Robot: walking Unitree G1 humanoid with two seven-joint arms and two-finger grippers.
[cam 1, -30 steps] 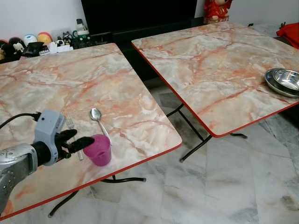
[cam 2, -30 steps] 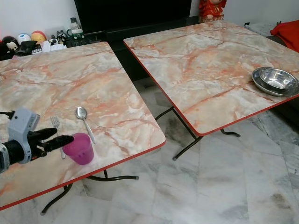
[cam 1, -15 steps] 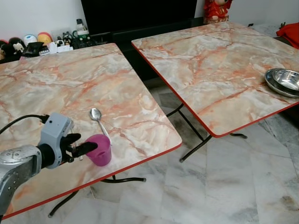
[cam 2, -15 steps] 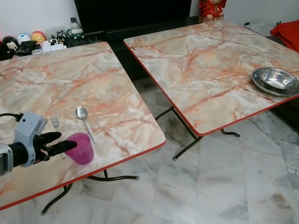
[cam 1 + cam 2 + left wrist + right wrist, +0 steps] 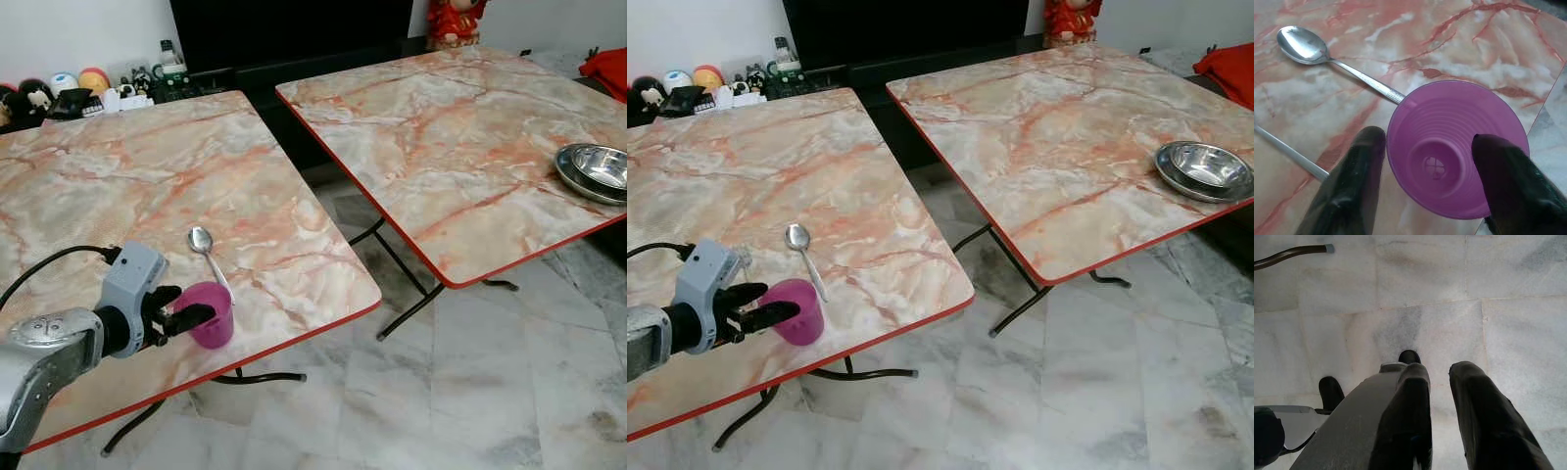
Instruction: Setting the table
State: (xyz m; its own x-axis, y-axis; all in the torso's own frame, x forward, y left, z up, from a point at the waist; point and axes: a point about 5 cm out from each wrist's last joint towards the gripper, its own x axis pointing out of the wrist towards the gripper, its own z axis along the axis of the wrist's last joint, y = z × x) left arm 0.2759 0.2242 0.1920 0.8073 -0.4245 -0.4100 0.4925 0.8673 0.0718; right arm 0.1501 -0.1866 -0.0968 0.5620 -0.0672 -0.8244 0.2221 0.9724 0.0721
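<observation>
Purple plastic cup point(image 5: 212, 312), upright and empty, standing near the front edge of the left marble-patterned table point(image 5: 147, 186), close to its red-trimmed border. The left gripper point(image 5: 182, 307) is spread wide astride the cup's near wall, one black finger on each side of the rim; in the left wrist view the left finger is outside the cup point(image 5: 1457, 147) and the right one reaches over its mouth, and whether they press the wall cannot be told. A metal spoon point(image 5: 208, 255) lies just behind the cup, bowl away from the robot, handle running to the cup's rim. Part of a fork point(image 5: 1288, 152) lies beside the left finger. On the second table point(image 5: 460, 137), to the right, a steel bowl point(image 5: 596, 170) rests near the right edge. The right gripper point(image 5: 1440, 416) hangs over the pale tiled floor point(image 5: 1449, 293), fingers close together with a narrow gap between them. Small toys and bottles point(image 5: 88, 90) line the far wall.
</observation>
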